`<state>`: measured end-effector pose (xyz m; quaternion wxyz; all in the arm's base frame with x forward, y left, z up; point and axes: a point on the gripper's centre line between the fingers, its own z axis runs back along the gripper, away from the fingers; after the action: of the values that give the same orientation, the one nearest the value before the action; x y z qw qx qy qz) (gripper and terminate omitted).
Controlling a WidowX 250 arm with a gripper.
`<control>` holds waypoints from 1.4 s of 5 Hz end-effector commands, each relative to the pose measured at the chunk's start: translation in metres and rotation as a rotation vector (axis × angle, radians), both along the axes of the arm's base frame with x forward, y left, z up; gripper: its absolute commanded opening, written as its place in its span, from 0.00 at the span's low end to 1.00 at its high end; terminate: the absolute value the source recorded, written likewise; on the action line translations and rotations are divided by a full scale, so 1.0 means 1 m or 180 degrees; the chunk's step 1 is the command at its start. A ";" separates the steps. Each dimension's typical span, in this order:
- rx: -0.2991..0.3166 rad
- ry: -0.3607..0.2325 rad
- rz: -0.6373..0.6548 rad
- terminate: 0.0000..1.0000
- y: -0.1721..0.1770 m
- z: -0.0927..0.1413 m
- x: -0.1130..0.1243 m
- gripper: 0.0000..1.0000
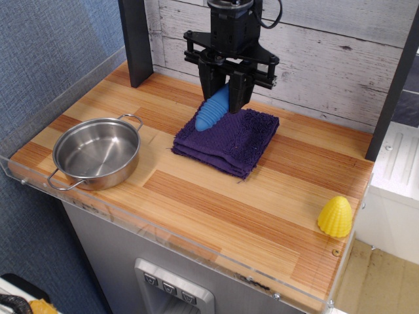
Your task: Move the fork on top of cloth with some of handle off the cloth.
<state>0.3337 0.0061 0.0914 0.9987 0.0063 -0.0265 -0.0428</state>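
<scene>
The dark purple cloth (230, 142) lies folded on the wooden table near the back wall. My black gripper (226, 88) hangs above the cloth's back left corner and is shut on the fork. Only the fork's ribbed blue handle (213, 110) shows. It slopes down and to the left from between my fingers, and its free end hangs over the cloth, near its left edge. The fork's metal head is hidden behind my fingers. I cannot tell whether the handle touches the cloth.
A steel pot (97, 152) stands at the left front of the table. A yellow ribbed cone (335, 216) sits at the right front. A dark post (135, 39) stands at the back left. A clear rim (163, 239) runs along the table's front edge.
</scene>
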 end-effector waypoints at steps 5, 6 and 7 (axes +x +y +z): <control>0.0183 0.0184 0.0145 0.00 0.018 -0.063 -0.007 0.00; 0.0138 0.0204 0.0125 0.00 0.018 -0.060 -0.008 1.00; 0.0085 0.0161 0.0108 0.00 0.018 -0.051 -0.011 1.00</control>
<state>0.3214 0.0167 0.0229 0.9991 0.0135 0.0284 -0.0297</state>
